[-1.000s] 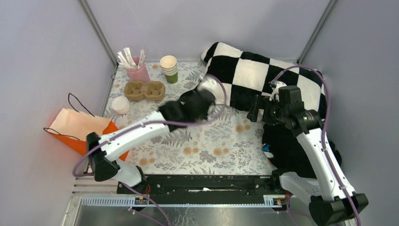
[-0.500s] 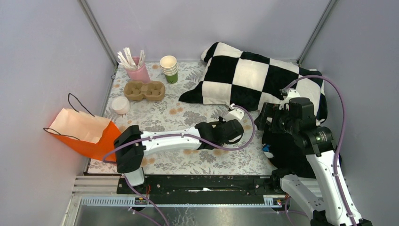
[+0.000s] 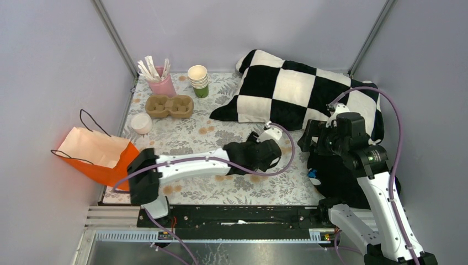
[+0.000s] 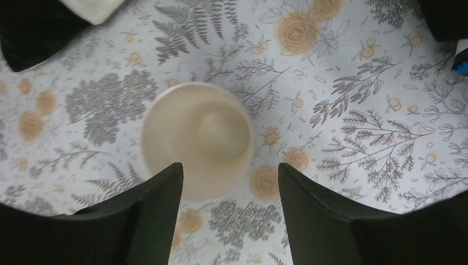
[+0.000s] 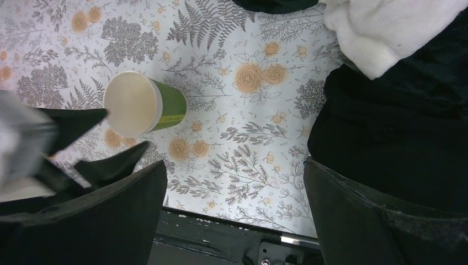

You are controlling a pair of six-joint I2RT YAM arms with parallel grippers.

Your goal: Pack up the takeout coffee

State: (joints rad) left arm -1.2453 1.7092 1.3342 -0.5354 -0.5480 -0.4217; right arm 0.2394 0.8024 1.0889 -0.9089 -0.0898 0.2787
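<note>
Left wrist view: green cup (image 4: 196, 138), apparently lidless, upright on the bench (image 4: 359, 110), free between parted left fingers (image 4: 149, 210); right fingers (image 5: 110, 221) wide apart, empty. Staging step, probably; next calls for capping, then bagging.

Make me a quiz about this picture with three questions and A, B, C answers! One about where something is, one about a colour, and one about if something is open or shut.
1. Where is the green cup?
A) in the orange bag
B) on the flowery tablecloth
C) on the pillow

2. What colour is the holder with the sticks?
A) pink
B) blue
C) yellow

3. How is the right gripper?
A) shut on a cup
B) shut on nothing
C) open

Answers:
1 B: the cup stands on the flower-printed cloth.
2 A: the holder at the back left is pink.
3 C: its two fingers are wide apart, with nothing between them.
</note>
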